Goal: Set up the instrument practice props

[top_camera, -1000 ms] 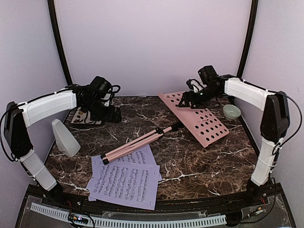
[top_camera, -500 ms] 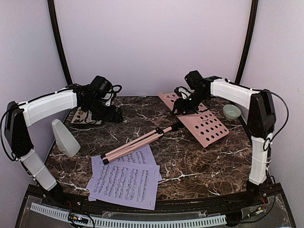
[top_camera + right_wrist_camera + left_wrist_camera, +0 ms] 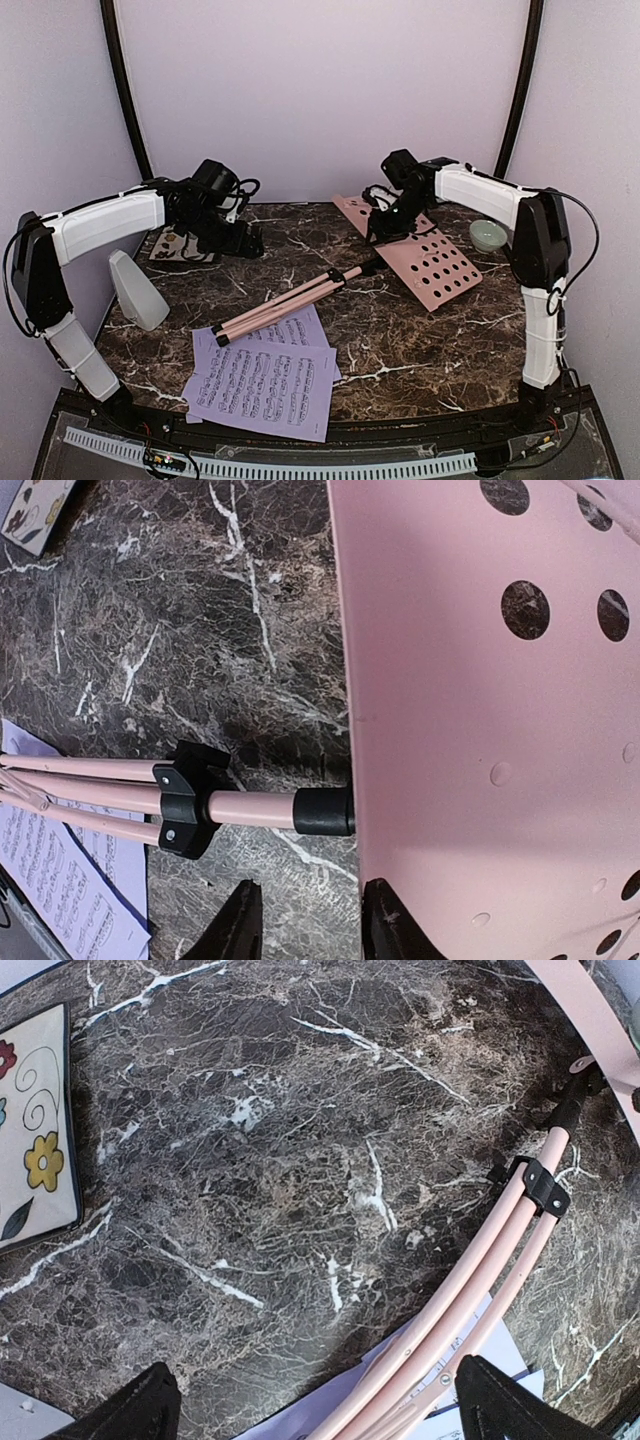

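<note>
The pink music stand lies flat: its perforated plate [image 3: 432,256] [image 3: 480,730] at the back right, its folded legs [image 3: 285,303] [image 3: 480,1270] running toward the pale lavender sheet-music pages [image 3: 265,378] [image 3: 60,890] at the front. The grey metronome [image 3: 135,290] stands at the left. My right gripper [image 3: 380,230] [image 3: 312,922] hangs over the plate's edge by the pole joint, jaws narrowed but apart, one finger [image 3: 388,925] over the plate and the other over marble. My left gripper [image 3: 245,243] [image 3: 325,1412] is wide open above the table, with the legs and a page corner [image 3: 304,1416] by its right finger.
A floral tile [image 3: 180,245] [image 3: 35,1150] lies at the back left under the left arm. A pale-green bowl [image 3: 488,235] sits at the back right, next to the right arm. A black clamp [image 3: 187,797] binds the legs near the plate.
My right gripper has moved left across the plate to its edge by the pole joint, and its jaws have narrowed. The left gripper has edged slightly right.
</note>
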You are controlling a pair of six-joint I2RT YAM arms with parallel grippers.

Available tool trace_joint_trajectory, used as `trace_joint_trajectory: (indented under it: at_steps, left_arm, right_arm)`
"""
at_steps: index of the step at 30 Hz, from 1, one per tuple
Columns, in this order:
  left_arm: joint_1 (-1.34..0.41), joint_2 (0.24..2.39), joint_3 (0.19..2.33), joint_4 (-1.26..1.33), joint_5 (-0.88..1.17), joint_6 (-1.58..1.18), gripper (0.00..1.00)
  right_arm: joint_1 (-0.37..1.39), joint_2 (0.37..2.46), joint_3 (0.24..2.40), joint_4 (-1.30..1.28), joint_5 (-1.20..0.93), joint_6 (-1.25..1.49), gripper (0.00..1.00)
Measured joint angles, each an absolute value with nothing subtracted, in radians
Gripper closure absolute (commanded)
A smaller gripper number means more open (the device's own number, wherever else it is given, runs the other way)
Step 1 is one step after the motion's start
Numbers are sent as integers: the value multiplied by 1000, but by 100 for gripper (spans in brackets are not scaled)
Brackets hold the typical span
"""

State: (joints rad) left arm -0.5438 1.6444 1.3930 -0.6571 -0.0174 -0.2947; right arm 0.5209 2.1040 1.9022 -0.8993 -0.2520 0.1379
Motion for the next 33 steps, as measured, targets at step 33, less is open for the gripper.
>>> trace_joint_trajectory:
  at_steps: [33]
  left_arm:
    - [-544,1633,1392,-614,15,-311,1]
  right_arm:
    - [580,2167,2106,-1113,-29,150,100]
